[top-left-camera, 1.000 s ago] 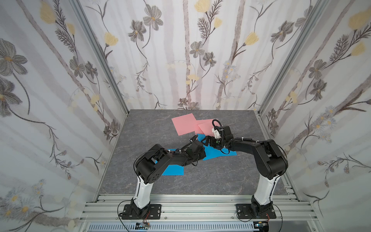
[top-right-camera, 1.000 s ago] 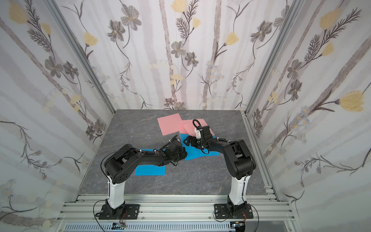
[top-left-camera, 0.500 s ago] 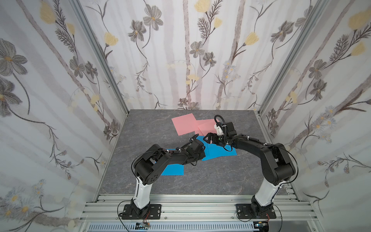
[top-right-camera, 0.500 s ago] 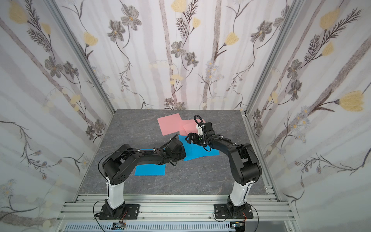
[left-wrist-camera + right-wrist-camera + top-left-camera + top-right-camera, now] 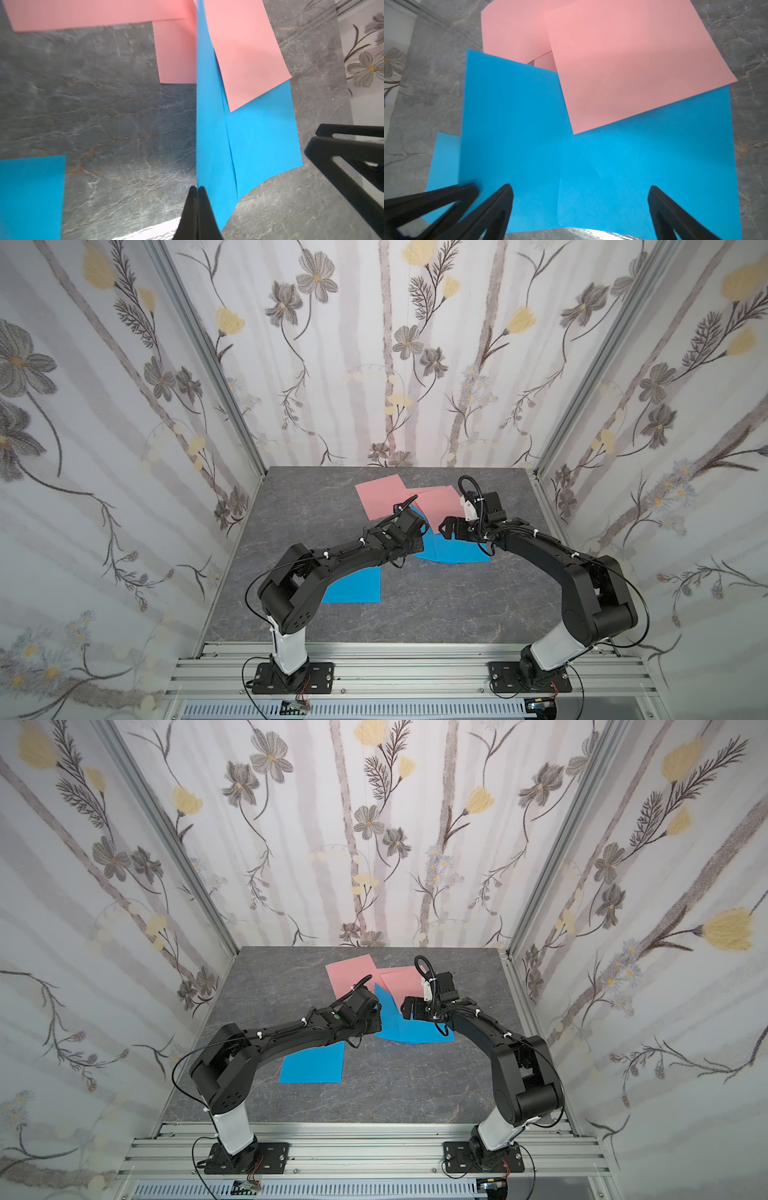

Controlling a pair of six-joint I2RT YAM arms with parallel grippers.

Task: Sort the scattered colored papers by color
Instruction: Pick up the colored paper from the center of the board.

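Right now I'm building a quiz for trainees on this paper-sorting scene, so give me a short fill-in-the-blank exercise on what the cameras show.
1. The left gripper is shut on the edge of a ____ sheet.
2. The right gripper hovers over the blue sheets with its jaws ____.
3. A pink sheet lies partly on top of a ____ sheet.
4. The blue sheet lying apart, nearest the arm bases, is partly hidden by the ____ arm.

Missing words: blue; open; blue; left

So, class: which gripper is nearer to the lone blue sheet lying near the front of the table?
Left. The left gripper, shut on another blue sheet, is closer to the lone blue sheet; the open right gripper is farther.
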